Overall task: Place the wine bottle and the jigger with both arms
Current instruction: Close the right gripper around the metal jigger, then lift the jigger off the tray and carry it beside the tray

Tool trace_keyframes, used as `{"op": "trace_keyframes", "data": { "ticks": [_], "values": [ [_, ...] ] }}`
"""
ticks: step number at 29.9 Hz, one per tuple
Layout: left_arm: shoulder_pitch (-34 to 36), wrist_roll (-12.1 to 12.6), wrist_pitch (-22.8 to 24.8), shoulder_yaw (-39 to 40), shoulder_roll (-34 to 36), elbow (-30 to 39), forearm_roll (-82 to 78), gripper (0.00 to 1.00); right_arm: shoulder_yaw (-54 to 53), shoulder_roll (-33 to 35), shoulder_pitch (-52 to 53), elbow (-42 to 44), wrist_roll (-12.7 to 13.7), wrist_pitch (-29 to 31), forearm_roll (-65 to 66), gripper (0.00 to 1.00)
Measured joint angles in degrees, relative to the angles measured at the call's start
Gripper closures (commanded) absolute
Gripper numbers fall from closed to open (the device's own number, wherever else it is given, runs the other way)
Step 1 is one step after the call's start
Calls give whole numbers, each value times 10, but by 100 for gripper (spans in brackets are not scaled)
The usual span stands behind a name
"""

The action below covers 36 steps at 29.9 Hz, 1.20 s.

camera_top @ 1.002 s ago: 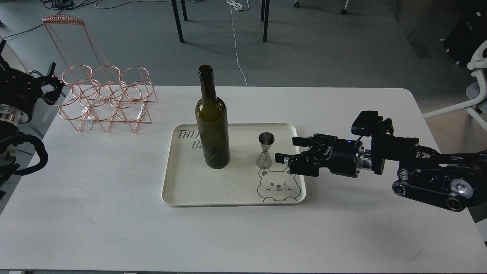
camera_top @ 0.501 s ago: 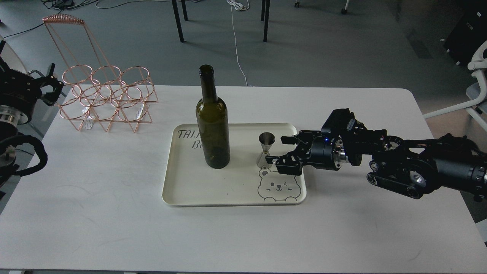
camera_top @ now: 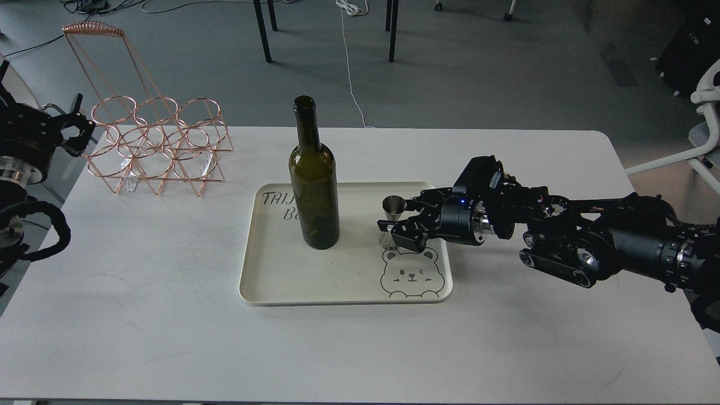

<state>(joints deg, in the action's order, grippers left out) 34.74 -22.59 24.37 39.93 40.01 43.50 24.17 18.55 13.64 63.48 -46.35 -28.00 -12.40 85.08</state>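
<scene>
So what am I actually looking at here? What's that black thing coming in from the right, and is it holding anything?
You are seeing through a camera in a humanoid robot's head, looking down at a white table. The black thing is the robot's right arm; its far end is the right gripper, a two-finger claw. Its fingers are spread on either side of the jigger, a small steel measuring cup, but have not closed on it, so nothing is held yet. The jigger and a tall green wine bottle stand on a cream tray with a bear drawing. At the far left is a copper wire rack, and beside it the left gripper, too dark to read.
</scene>
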Motion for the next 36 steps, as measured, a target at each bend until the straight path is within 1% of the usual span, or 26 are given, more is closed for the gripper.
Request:
{"op": "trace_keyframes", "data": {
  "ticks": [5, 8, 23, 29, 36],
  "values": [
    [0, 0, 1, 0, -1, 0, 0, 2, 2, 0, -1, 0, 0, 0, 1, 89],
    [0, 0, 2, 0, -1, -1, 0, 2, 9, 0, -1, 4, 0, 0, 3, 92],
    [0, 0, 2, 1, 1, 0, 0, 2, 14, -1, 14, 4, 0, -16, 4, 93],
    [0, 0, 1, 2, 3, 0, 1, 2, 12, 16, 25, 3, 0, -45, 3, 93],
    [1, 0, 1, 2, 5, 2, 1, 2, 5, 76, 29, 5, 0, -106, -1, 93]
  ]
}}
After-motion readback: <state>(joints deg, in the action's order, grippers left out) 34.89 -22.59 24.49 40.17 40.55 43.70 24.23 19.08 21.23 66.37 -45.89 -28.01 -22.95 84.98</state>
